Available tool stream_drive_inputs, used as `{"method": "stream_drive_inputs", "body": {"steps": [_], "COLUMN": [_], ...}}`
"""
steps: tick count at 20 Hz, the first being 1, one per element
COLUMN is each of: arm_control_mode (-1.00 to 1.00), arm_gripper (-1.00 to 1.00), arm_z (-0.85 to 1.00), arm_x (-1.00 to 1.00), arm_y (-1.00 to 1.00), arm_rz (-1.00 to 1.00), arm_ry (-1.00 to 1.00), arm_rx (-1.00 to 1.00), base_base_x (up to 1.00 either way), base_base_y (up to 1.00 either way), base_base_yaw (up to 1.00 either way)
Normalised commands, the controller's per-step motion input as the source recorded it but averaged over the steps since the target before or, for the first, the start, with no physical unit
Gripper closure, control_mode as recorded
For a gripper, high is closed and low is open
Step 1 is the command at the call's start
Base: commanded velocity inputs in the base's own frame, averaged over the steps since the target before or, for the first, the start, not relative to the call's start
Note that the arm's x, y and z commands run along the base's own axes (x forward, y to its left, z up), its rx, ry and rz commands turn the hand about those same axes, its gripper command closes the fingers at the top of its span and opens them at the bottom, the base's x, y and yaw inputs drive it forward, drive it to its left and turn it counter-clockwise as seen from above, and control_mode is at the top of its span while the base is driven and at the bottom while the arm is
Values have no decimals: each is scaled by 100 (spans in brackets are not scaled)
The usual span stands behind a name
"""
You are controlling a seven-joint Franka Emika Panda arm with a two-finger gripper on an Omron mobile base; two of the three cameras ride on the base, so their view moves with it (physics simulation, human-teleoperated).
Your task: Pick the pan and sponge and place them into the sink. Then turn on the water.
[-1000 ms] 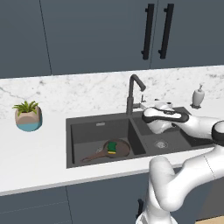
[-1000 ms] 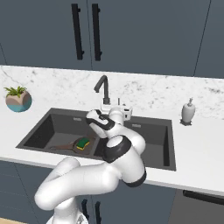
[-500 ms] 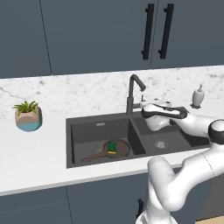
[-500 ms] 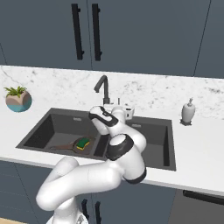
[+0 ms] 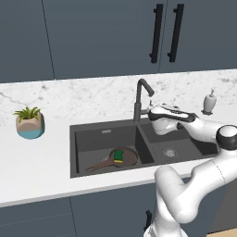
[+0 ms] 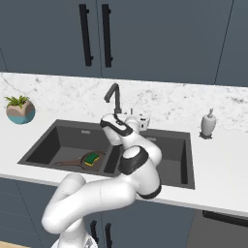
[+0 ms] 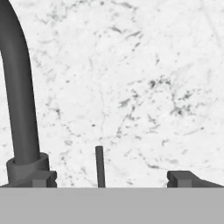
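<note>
Hand view shows the pincer (image 7: 111, 181) spread apart, empty; a thin upright lever (image 7: 99, 166), probably the faucet (image 7: 19, 100) handle, stands between its tips. Pan (image 5: 121, 159) and sponge (image 5: 119, 155) lie in the sink (image 5: 92, 139) below, off to the pincer's side

The claw (image 7: 113, 179) is open wide. One small dark finger tip (image 7: 42, 178) sits low on the left side and the other sits low on the right, far apart from each other. Nothing is held between them.

A thick, dark grey, round metal tap pipe (image 7: 18, 92) stands just above the left finger tip. It rises tall and bends a little near the top. It has a wider ring at its foot.

A thin dark grey stick, the tap lever (image 7: 99, 166), stands straight up between the two finger tips, closer to the left one.

Behind all of this is a white marble wall with grey specks (image 7: 140, 78).
</note>
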Motion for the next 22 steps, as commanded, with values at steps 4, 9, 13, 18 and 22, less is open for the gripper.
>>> {"method": "stream_drive_inputs", "body": {"steps": [4,9,13,18,22], "arm_control_mode": [-100,-100,-100,-100,-100], "arm_gripper": [-100,-100,-100,-100,-100], "arm_z": [-8,-7,-7,-13,-16], "arm_x": [18,7,17,6,1], "arm_y": [15,40,17,-25,-38], "arm_rz": [0,0,0,-1,-5], "arm_ry": [0,0,0,0,0], "arm_rx": [0,-2,0,0,0], "base_base_x": [0,0,0,0,0], "base_base_y": [0,0,0,0,0], "base_base_yaw": [0,0,0,0,0]}}
